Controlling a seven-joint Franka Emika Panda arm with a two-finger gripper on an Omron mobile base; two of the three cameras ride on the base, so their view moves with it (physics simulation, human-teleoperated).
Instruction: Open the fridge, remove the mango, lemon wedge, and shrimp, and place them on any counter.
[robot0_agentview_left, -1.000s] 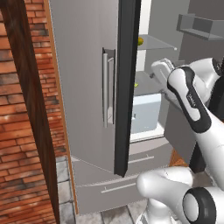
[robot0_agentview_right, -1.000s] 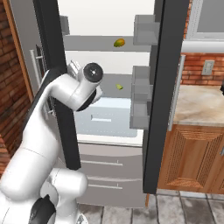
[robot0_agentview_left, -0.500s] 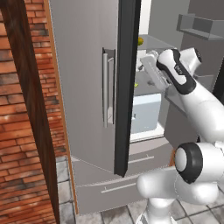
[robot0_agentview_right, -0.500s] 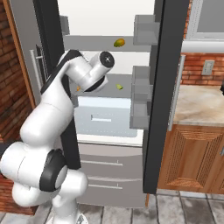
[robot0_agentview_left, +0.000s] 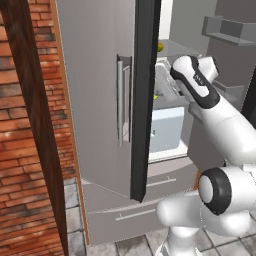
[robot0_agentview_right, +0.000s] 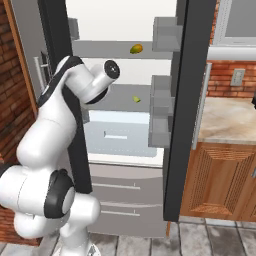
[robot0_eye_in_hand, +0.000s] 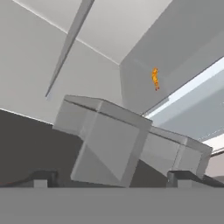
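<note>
Fridge (robot0_agentview_right: 125, 145) open; door bins (robot0_eye_in_hand: 109, 144) before gripper (robot0_eye_in_hand: 109, 177), wide open, empty; shrimp (robot0_eye_in_hand: 155, 78) beyond.

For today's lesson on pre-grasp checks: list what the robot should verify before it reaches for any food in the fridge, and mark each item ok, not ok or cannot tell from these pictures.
1. Fridge doors open: ok, both stand open in the right base view.
2. Mango located: ok, on the upper shelf.
3. Lemon wedge located: ok, on the shelf below the mango.
4. Shrimp located: ok, the hand view shows it on a grey shelf surface ahead.
5. Jaws empty and open: ok, the gripper tips stand wide apart with nothing between them.
6. Free spot on the counter: ok, a bare stretch lies right of the fridge.
</note>
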